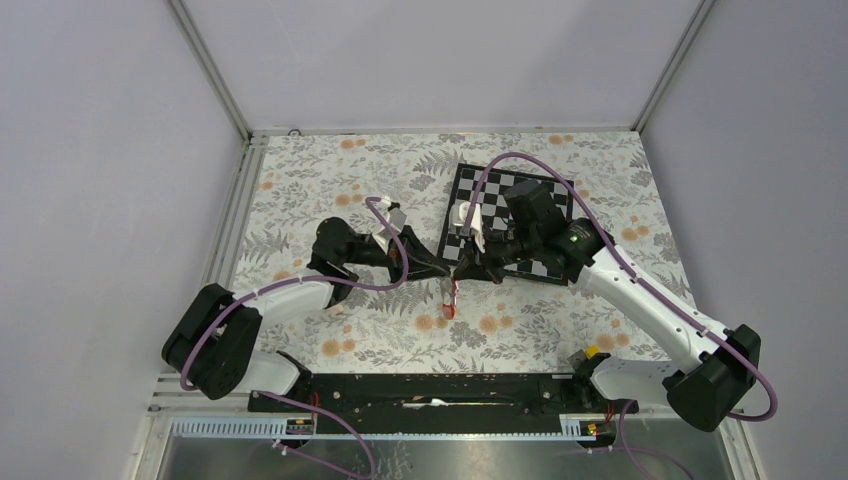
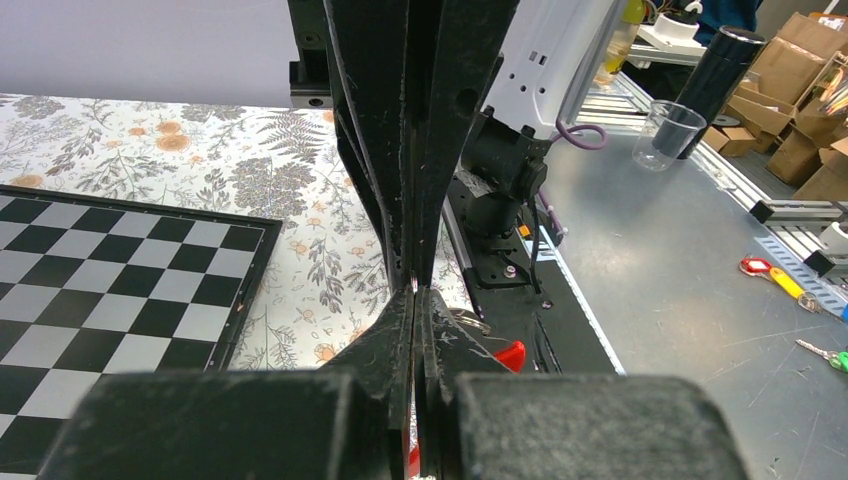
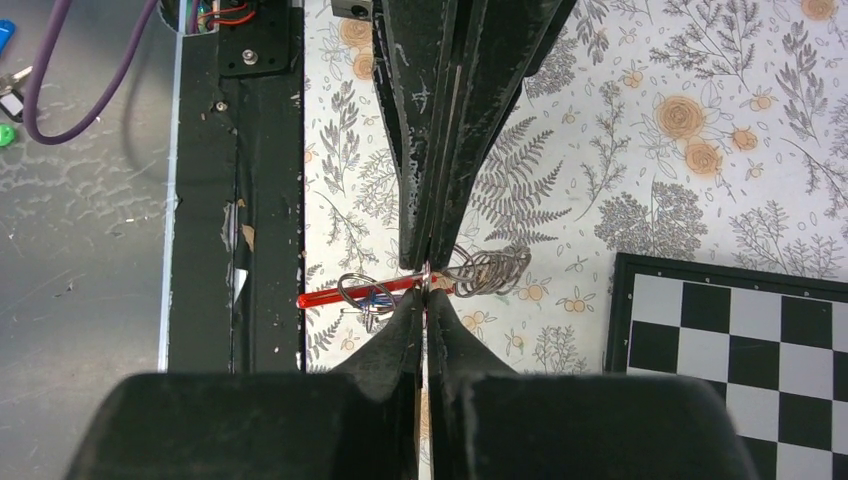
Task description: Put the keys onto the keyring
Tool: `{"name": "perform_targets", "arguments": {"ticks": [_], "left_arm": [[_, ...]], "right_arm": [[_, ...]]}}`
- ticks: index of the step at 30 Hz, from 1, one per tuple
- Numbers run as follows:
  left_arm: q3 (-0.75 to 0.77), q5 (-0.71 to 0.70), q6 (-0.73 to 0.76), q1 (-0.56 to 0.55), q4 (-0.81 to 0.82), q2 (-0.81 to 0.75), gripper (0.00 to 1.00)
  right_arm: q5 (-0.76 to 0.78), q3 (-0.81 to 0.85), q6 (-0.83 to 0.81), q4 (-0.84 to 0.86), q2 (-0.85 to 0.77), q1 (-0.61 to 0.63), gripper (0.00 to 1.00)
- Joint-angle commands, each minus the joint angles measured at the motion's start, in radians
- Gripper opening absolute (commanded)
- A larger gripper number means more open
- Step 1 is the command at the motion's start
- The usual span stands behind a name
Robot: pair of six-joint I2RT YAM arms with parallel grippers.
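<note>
Clamps left claw (image 1: 447, 267) fully shut at mid-table, tips nosing into a small knot of metal hanging clear of the floral cloth (image 1: 330, 180). Cannot pick out the strand between those pads from the wrist view: only a glint of wire at the tips and the red key (image 2: 510, 352) just off to one side. Puts the keyring (image 3: 490, 270) exactly at that meeting point, wire coils fanned out on one side of the tips, the red key jutting flat on the other, a smaller ring (image 3: 358, 290) tangled round it with a fleck of blue, perhaps the blue key (image 3: 378, 296). Presses right claw (image 1: 463, 268) just as tightly closed, nose to nose with its partner on the same bundle; cannot name the piece nipped there either. Leaves the chessboard (image 3: 720, 340) untouched, just beyond and to the right. Reads as mid-job: bundle lifted and braced from both sides, red key seemingly at the coil, yet no proof of it riding fully on the wire. Shows too little of the blue for any call on that one. Probably needs the red key wound all the way round, then the blue.
</note>
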Motion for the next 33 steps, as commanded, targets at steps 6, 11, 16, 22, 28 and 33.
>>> {"name": "perform_targets", "arguments": {"ticks": [6,11,16,22,28,33], "left_arm": [[0.029,-0.084,0.098,0.005,-0.078,-0.016,0.23],[0.052,-0.098,0.127,0.004,-0.114,-0.005,0.41],[0.02,-0.07,0.115,0.004,-0.029,0.002,0.53],[0.0,-0.066,0.127,0.0,-0.013,0.006,0.52],[0.008,-0.068,0.117,-0.011,0.013,0.029,0.47],[0.014,-0.066,0.091,-0.014,0.047,0.046,0.41]], "right_arm": [[0.239,0.165,-0.078,-0.178,0.05,0.053,0.0],[0.411,0.278,-0.098,-0.356,0.148,0.128,0.0],[0.438,0.381,-0.096,-0.449,0.224,0.146,0.0],[0.428,0.413,-0.085,-0.446,0.238,0.154,0.0],[0.411,0.43,-0.082,-0.447,0.251,0.159,0.0],[0.401,0.421,-0.077,-0.438,0.251,0.159,0.0]]}}
